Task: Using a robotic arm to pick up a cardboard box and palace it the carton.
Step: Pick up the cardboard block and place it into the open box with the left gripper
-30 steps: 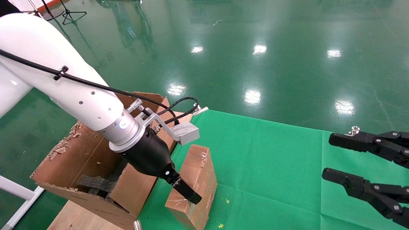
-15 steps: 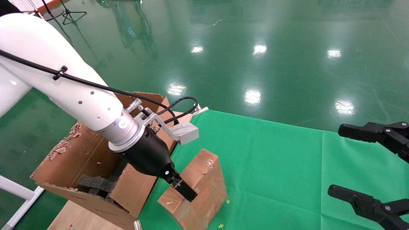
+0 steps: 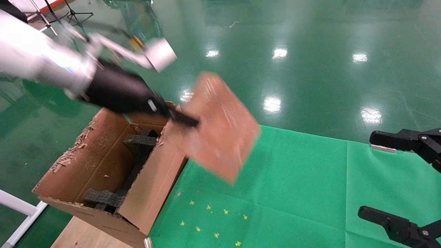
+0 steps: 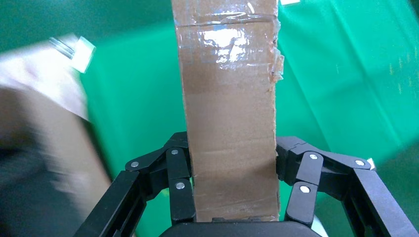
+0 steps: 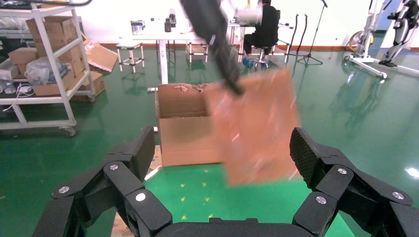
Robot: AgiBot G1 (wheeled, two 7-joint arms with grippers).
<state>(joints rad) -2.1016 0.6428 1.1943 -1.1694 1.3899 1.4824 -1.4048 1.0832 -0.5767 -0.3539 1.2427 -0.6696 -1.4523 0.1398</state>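
Clearly, the carrying step was in hand. At the far left of the head view stood the carton [image 3: 103, 165], its torn-edged flaps upright and black foam pieces [image 3: 139, 143] lying inside, so its mouth faced up and could take something from above. Over its right-hand flap reached the robotic arm [image 3: 44, 67], white with a silver wrist, ending in the left gripper [image 3: 187, 121]. Its jaws were closed partway onto the cardboard box [image 3: 220, 127], and the left wrist view showed why the hold looked sound: the fingers [image 4: 179, 170] pressed on the two broad faces at one end of the slim box [image 4: 230, 113], leaving most of its taped length sticking out beyond the grip. The box hung in the air, tilted, above the green cloth [image 3: 293, 193] and just beside the carton's right flap, not yet over the opening. I judged that it was held high so that its lower corner could pass the flap edge; with the grip at one end, the free end could sag or strike the flap on the way across. Small yellow marks [image 3: 208, 207] dotted the cloth beneath the box. At the far right the right gripper [image 3: 389, 179] sat parked above the cloth, its jaws spread wide and holding nothing, well apart from the box and out of the working arm's way.
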